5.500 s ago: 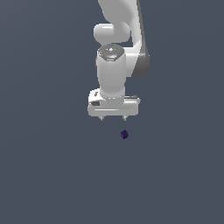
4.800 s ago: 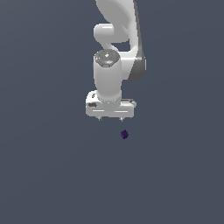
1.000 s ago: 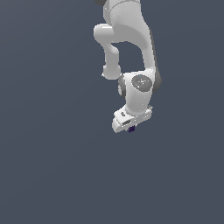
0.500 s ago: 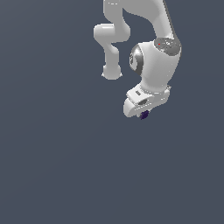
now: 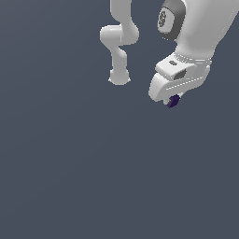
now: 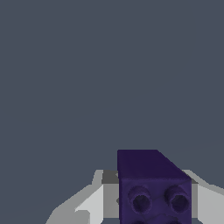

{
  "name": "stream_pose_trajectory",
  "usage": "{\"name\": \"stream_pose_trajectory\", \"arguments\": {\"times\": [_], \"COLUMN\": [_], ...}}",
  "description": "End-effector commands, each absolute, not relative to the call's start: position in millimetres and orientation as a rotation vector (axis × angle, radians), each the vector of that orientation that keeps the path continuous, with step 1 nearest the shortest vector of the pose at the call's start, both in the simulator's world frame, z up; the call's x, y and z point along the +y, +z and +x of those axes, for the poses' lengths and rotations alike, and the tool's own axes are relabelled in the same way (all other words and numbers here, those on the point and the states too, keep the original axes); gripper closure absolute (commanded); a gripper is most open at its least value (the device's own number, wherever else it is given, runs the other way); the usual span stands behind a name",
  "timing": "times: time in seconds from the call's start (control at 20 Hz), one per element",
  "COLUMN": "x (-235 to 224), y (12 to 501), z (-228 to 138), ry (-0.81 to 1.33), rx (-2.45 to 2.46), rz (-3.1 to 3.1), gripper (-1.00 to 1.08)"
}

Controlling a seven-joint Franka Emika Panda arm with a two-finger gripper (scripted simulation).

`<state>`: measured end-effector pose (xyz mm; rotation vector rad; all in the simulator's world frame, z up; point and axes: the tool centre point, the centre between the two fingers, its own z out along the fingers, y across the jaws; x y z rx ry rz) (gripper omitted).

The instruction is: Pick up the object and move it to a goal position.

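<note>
Cube (image 5: 173, 101), dark purple, sits pinched between jaws of gripper (image 5: 171, 101), carried clear of grey floor at exterior view's upper right. Wrist view: cube (image 6: 153, 186) centred between white fingers (image 6: 89, 203), long axis running away from camera. No goal marker visible; direction to goal cannot be told.

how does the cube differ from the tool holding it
The cube is dark purple; the tool is white with grey parts. The cube is far smaller, only peeking out below the tool in the exterior view. The cube is a plain block with round studs on one face in the wrist view; the tool is a rounded body with fingers either side. Both are off the ground together.
</note>
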<state>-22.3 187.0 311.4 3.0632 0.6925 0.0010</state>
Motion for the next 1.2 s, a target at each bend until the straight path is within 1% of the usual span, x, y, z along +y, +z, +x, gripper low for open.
{"name": "stream_pose_trajectory", "arguments": {"times": [0.0, 0.25, 0.55, 0.85, 1.15], "x": [197.4, 216.1, 231.5, 240.2, 243.0], "y": [338.3, 384.7, 421.8, 441.5, 447.8], "z": [-24.3, -26.0, -26.3, -25.8, -25.0], "ry": [0.0, 0.0, 0.0, 0.0, 0.0], "rx": [0.692, 0.691, 0.69, 0.69, 0.69], "rz": [3.064, 3.064, 3.065, 3.065, 3.065], "gripper": [1.08, 1.08, 1.08, 1.08, 1.08]}}
